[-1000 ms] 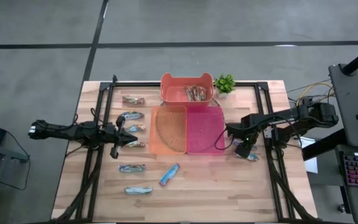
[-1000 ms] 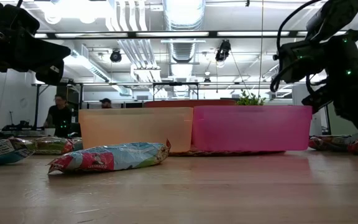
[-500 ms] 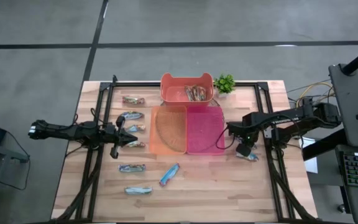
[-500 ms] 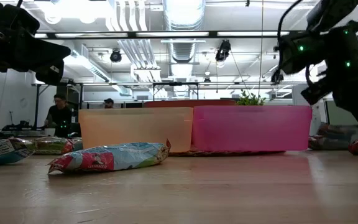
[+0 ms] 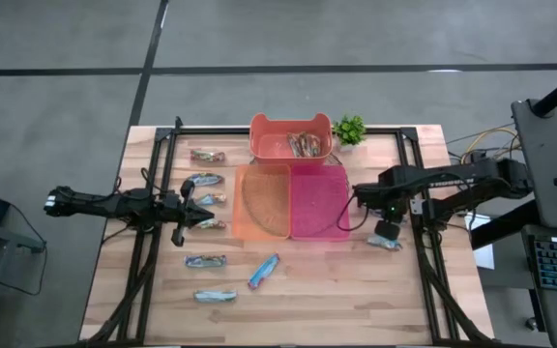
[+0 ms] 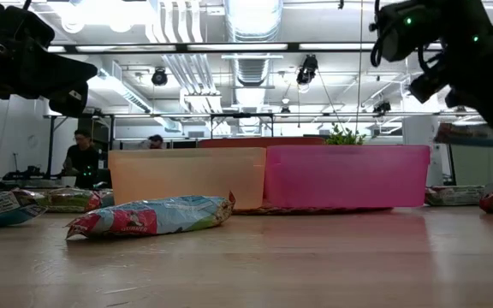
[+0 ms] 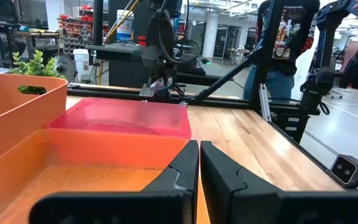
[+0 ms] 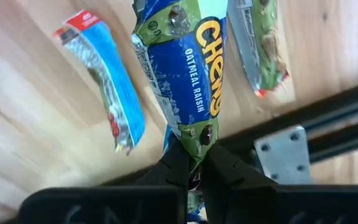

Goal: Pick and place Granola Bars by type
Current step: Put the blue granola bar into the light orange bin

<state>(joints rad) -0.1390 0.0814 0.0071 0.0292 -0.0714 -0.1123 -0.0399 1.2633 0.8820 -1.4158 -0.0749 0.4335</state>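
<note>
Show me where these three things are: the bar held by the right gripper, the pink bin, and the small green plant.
held bar (image 8: pixel 188 74), right wrist view, middle of its wrapper.
pink bin (image 5: pixel 317 230), high view, its near wall.
small green plant (image 5: pixel 350 129), high view, its leaves.

Green-and-blue granola bar (image 8: pixel 188 81); pink bin (image 5: pixel 317 205), orange bin (image 5: pixel 262 203).

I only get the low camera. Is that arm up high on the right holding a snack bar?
Observer: Yes. The right gripper has its jaws shut on a green-and-blue bar.
Operator: What's under it?
Observer: Two more lie on the wood below: a blue bar and a green bar.
Operator: And the other arm?
Observer: The left gripper is shut and empty, beside the orange bin.
</note>
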